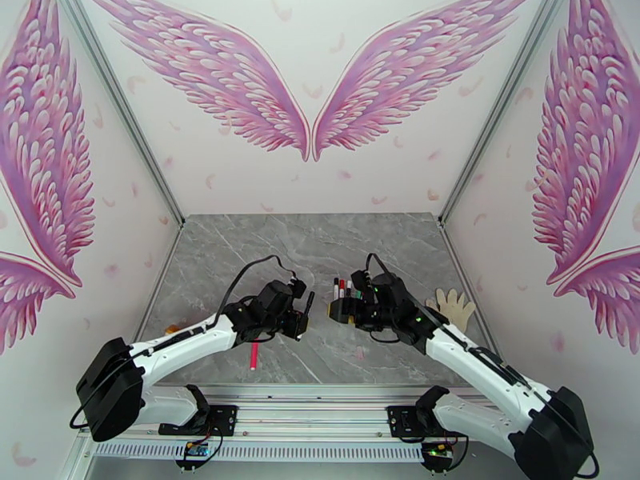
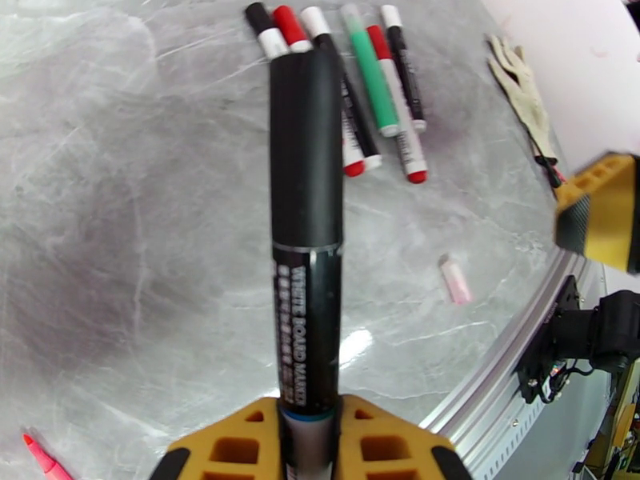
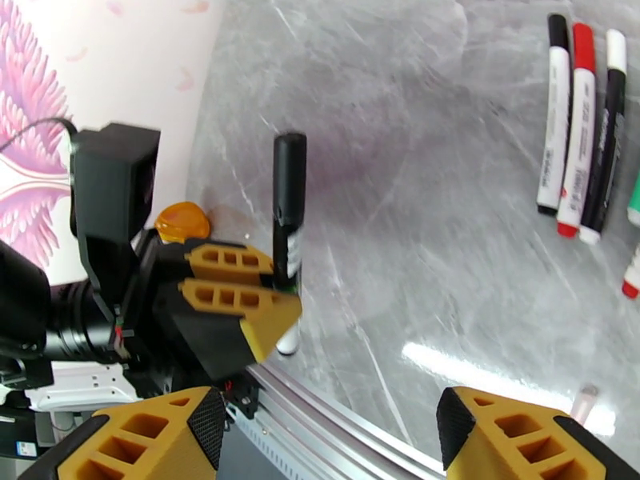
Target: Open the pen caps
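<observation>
Black with a white bottom, the black pen (image 2: pixel 306 258) sits tight in the left gripper (image 2: pixel 308 418), which holds it by its bottom end up off the grey table (image 1: pixel 240 250). Its black cap (image 2: pixel 306 146) is on, so this pen is not opened yet. In the top view the right gripper (image 3: pixel 330 422) is at 3 o'clock of that pen, near it but not touching. Its jaws stand wide apart with nothing between them. It looks ready to take the cap, but that is a guess.

One pen looks done. A pink pen (image 1: pixel 254 355) lies on the table at 7 o'clock of the left gripper with its tip bare. A small pink cap (image 2: pixel 456 280) lies well apart from it.

The other pens (image 2: pixel 370 78) lie side by side in a little bunch at 12 o'clock of the two grippers. Their caps (image 2: pixel 288 24) all seem to be on. So most of the job is left: the black pen first, then the bunch. A white glove (image 1: pixel 454 306) lies at 3 o'clock of the right gripper.
</observation>
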Robot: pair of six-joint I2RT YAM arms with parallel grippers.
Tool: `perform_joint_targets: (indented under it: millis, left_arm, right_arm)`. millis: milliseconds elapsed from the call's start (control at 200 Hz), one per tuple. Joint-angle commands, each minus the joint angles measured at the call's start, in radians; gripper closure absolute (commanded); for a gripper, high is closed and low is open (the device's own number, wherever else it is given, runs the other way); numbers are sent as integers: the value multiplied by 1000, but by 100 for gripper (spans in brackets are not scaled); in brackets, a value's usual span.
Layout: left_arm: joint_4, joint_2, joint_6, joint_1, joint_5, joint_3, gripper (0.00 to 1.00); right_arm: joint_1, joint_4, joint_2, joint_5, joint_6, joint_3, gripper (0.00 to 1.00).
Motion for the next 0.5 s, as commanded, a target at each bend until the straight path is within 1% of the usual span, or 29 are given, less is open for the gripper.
perform_joint_targets:
  millis: [0,130,495]
  left_arm:
    - [46,-39,11,-17,27,-17,83]
    - [50,-39,19,-31,36,-14,83]
    - [47,-28,24,-62,41,10,83]
  right_arm:
    - [-35,58,57,-82,-4,55,30]
    - [-64,107,139,-152,4,89,35]
    - [-67,155,263,-234,2,155,45]
